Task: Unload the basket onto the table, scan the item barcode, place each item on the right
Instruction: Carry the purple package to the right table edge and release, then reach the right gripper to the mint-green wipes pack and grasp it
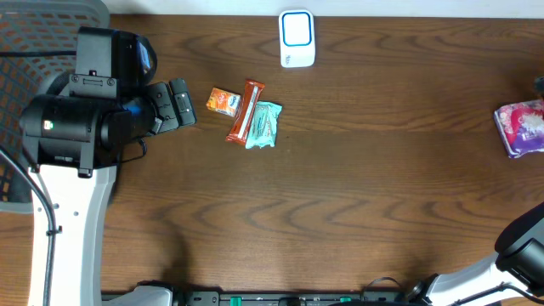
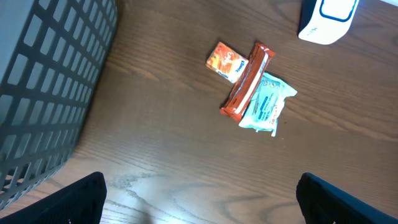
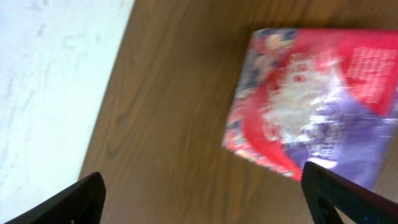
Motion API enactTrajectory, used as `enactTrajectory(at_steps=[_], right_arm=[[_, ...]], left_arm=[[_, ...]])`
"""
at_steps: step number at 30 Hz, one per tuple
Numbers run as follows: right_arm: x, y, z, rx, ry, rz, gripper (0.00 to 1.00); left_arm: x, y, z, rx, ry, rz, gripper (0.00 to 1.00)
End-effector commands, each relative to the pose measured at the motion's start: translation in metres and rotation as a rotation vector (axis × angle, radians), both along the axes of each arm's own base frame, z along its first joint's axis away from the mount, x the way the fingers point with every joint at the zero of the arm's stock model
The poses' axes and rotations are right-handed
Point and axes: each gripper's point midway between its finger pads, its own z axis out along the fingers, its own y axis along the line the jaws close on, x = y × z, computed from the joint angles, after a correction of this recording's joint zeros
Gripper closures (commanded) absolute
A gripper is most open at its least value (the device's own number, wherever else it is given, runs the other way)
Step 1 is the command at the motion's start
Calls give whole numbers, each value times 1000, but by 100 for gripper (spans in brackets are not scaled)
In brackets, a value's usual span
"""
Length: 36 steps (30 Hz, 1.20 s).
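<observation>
At the counter (image 3: 168, 124) edge, your right gripper (image 3: 202, 198) spread over a red-purple packet (image 3: 311, 106), nothing pinched, your left gripper (image 2: 199, 199) spread, facing three snack packs (image 2: 249, 87).

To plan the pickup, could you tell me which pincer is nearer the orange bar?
Left. The left pincer hovers high to the left of the orange bar; the right pincer hovers by the distant red packet.
</observation>
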Motion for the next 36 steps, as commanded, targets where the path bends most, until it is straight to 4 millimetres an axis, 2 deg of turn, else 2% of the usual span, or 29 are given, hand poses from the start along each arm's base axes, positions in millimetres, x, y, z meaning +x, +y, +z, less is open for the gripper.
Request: enactTrajectory(at_steps=[1,4,7,9,11,16,19,21,22,26,30,34,36], right_arm=[[15,23,10,34,-78,148,3],[35,61,34,86,-222,350,19],[48,107,45,163,-287,503,20],[54,150,44,179,-287,635,16],[56,194,38,184,-257,757,14],[39,311,13,153,-141,1102,25],[31,370,-5,103,-60,1228,44],[26,407,-18,69,-3,1283,51],[23,424,-25,60,31,1289,50],[18,475,-56,22,157,1241,49],[12,524,-84,13,183,1275,37],[5,559,-113,40,203,1305,36],[7,574,-131,60,196,1298,32]], left_arm=[[0,3,1,10,-2,12,2],[0,3,1,10,-2,12,2],[0,3,1,10,-2,12,2],[0,3,1,10,-2,12,2],[0,3,1,10,-2,12,2],[0,3,1,10,-2,12,2],[0,3,1,10,-2,12,2],[0,3,1,10,-2,12,2],[0,3,1,10,-2,12,2],[0,3,1,10,-2,12,2],[0,3,1,10,-2,12,2],[0,3,1,10,-2,12,2],[0,3,1,10,-2,12,2]])
